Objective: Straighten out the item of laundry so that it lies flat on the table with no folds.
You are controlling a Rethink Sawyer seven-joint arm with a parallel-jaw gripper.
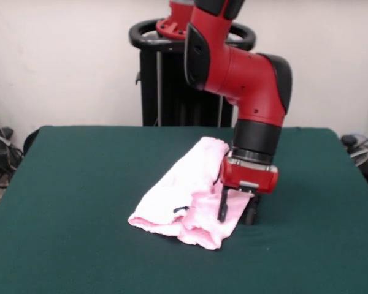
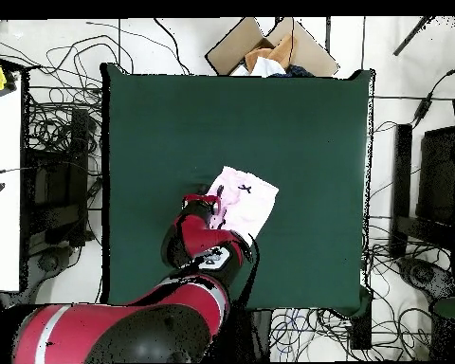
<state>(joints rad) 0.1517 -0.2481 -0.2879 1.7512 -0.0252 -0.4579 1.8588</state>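
We're looking down a broad green table (image 1: 80, 202) with the red arm (image 1: 245, 79) dropping in from the far edge, and the pink pants (image 1: 184, 196) lie bunched around the middle, a little toward the far edge, well clear of every corner. They're folded over on themselves, a long roll running from the far end to a wider near end, so the job looks barely begun.

The gripper (image 1: 236, 211) is right down at the cloth's edge. Its jaws stand apart, one finger (image 1: 222, 207) planted on the pink fabric, the other on bare felt just beside it. Nothing pinched that we can see, so we call it released.

What could go wrong? If those jaws close here, we reckon they catch both layers and the whole bundle drags across the felt instead of opening. A pull toward the far edge could roll the fold tighter. Pressing too low risks the tips snagging the felt itself.

What we can't make out: the wrist blocks the cloth's far side in the overhead view, the legs and cuffs are lost inside the folds, and only a small dark bow (image 1: 181, 210) shows near the front.
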